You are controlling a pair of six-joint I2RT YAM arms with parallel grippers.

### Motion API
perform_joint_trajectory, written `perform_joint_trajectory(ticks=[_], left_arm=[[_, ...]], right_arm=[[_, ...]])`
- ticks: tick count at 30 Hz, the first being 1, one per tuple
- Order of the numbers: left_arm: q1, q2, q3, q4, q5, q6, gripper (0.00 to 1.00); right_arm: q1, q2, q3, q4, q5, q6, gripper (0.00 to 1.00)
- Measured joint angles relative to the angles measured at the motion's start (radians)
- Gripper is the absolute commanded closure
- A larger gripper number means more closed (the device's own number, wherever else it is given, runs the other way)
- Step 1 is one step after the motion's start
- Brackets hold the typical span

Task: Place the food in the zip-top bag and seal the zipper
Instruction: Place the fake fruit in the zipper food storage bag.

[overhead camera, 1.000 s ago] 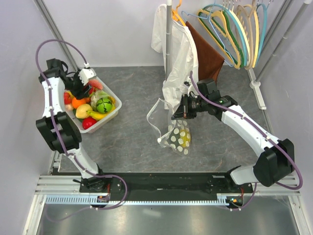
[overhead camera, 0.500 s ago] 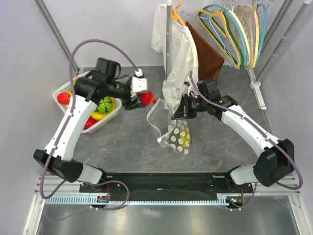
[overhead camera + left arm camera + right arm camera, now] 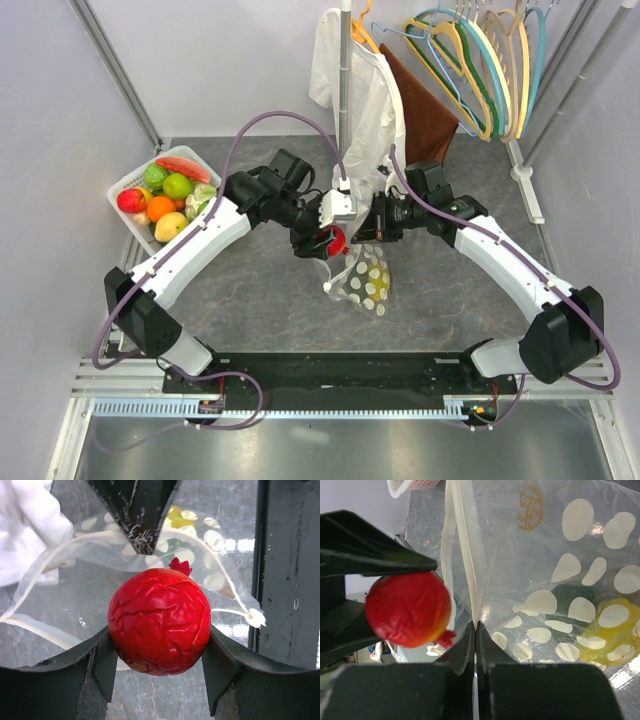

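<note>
Starting from the near edge, bare table [image 3: 260,300] lies between the arm bases and the zip-top bag [image 3: 366,282]. The bag sags near the middle of the table, with a yellow piece of food [image 3: 612,630] in its bottom and the white slider tab [image 3: 327,288] at the near-left end of its mouth. Just beyond, your right gripper [image 3: 476,642] is pinched flat on the zipper [image 3: 465,555], holding one lip of the mouth up. Your left gripper [image 3: 326,238] has its fingers spread around a red fruit [image 3: 160,621], clamping it on both sides right over the opening. By my reading you are in the loading step, with the drop next. Lower the fruit past the track and part the fingers only once it sits between the lips, since the floppy film could fold shut or the fruit could roll off the rim. Your two grippers are close together, so come down straight and withdraw to the left, where the table is open. Toward the far left corner the white basket [image 3: 120,185] holds more food [image 3: 165,190] to fetch. Along the far edge a white garment [image 3: 360,110] hangs just behind the bag, with hangers [image 3: 480,60] to its right, so keep your lifts low.
</note>
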Motion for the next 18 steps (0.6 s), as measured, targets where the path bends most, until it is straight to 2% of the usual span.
perform_joint_trajectory(ticks=[3,6,7,12,16,18], left_arm=[[-0.016,0.022,0.0,0.008,-0.039,-0.028,0.38],[-0.031,0.058,0.014,0.014,-0.084,-0.059,0.16],[-0.032,0.072,0.023,0.018,-0.1,-0.066,0.01],[-0.03,0.085,0.058,0.022,-0.159,-0.088,0.0],[-0.002,0.016,0.079,-0.005,-0.159,-0.087,0.0],[0.054,-0.048,0.097,-0.03,-0.137,-0.085,0.0]], right_arm=[[0.0,-0.004,0.0,0.0,-0.001,-0.001,1.0],[0.0,-0.007,0.0,0.0,-0.003,-0.003,1.0],[0.0,-0.009,0.0,0.0,-0.003,-0.003,1.0],[-0.001,-0.017,0.0,-0.001,-0.004,-0.004,1.0],[-0.001,-0.018,0.0,-0.001,-0.004,-0.005,1.0],[-0.002,-0.018,0.0,-0.001,-0.004,-0.005,1.0]])
